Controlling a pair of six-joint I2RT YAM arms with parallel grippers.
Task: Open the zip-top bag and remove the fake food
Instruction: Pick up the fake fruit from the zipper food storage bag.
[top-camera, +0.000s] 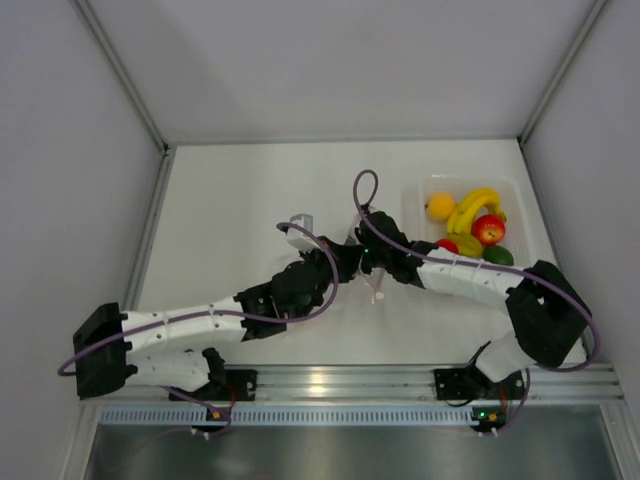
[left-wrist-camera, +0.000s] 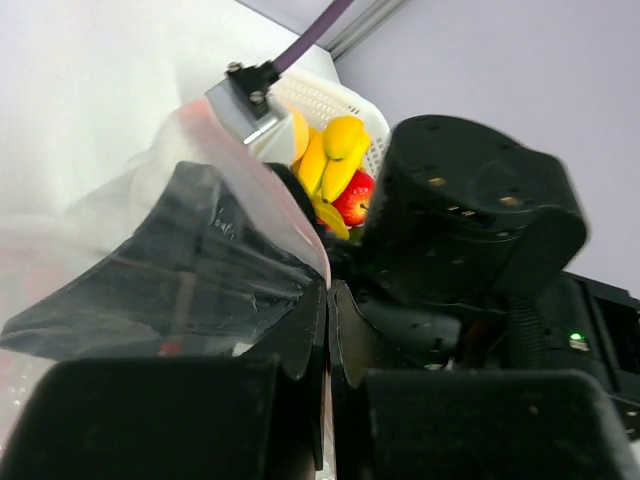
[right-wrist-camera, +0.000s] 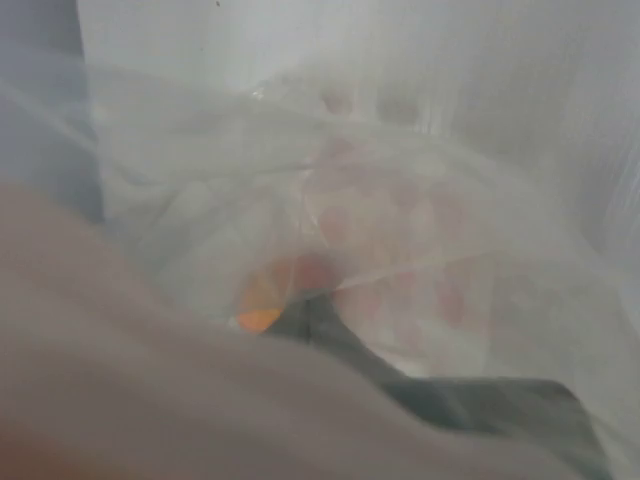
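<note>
Two robot arms meet at the middle of the white worktop (top-camera: 240, 200), the zip-top bag (top-camera: 377, 287) caught between them and hanging towards the worktop just below their tips. The left pincer (left-wrist-camera: 328, 300) is clamped fully shut on the bag's clear, crinkled film, which drapes back over the right pincer's black fingers. The right pincer (top-camera: 372, 255), touching or almost touching the left, is also closed; whether it has film nipped in it cannot be told, as the bag veils the right wrist camera almost entirely. An orange and reddish blur shows through that film, too soft to identify. The fake food (top-camera: 475, 208) lies heaped in a white basket (top-camera: 415, 192) at the right rear of the worktop, beside the right arm: yellow bananas, an orange, a red apple, a tomato and a green lime.
</note>
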